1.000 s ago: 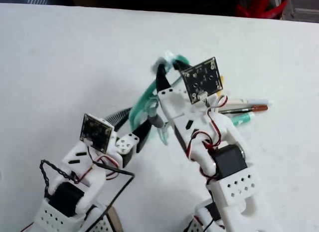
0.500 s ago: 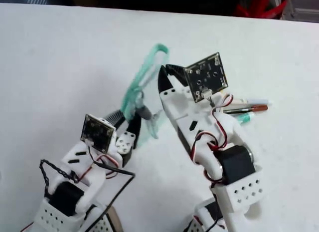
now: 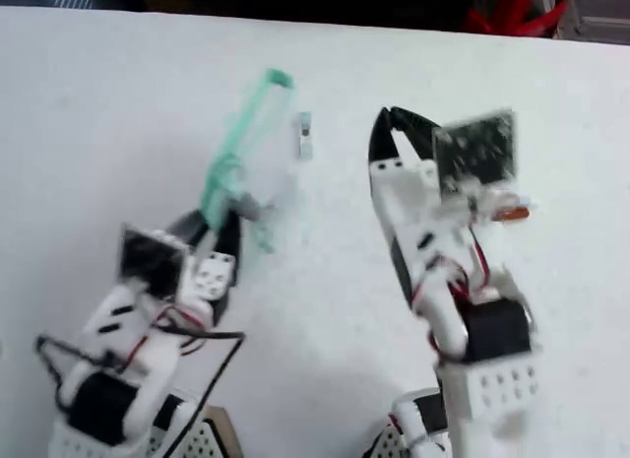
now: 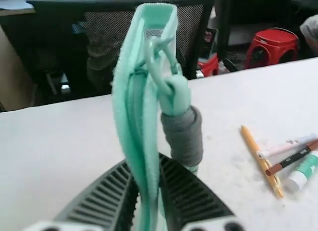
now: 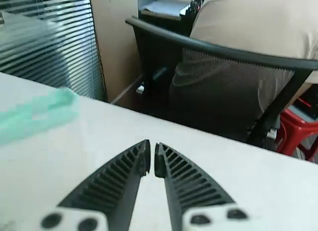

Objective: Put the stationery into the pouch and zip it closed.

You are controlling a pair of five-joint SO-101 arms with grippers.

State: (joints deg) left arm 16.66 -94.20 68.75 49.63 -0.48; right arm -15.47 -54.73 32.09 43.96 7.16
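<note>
The left claw (image 3: 222,236) is pinched on one end of the mint-green pouch (image 3: 246,148). It holds the pouch clear of the white table (image 3: 108,94), with the far end pointing up and away from the arm. From the left wrist, the pouch (image 4: 141,92) stands on edge between the two ribbed fingers (image 4: 107,193), and a strip of its zip runs up the side facing the camera. A green zip pull with a grey sleeve (image 4: 182,136) hangs against it – whether the zip is shut along its full length is hard to say from here.

The right claw (image 3: 391,121) is well apart from the pouch and raised over the table. Its fingers (image 5: 174,179) are pressed almost tip to tip with nothing between them. Past them, the pouch (image 5: 37,117) shows off to one side.

The stationery lies on the table next to the right arm – an orange pencil (image 4: 259,159), two pens (image 4: 290,159) and a green-and-white tube (image 4: 304,171), bunched close together.
</note>
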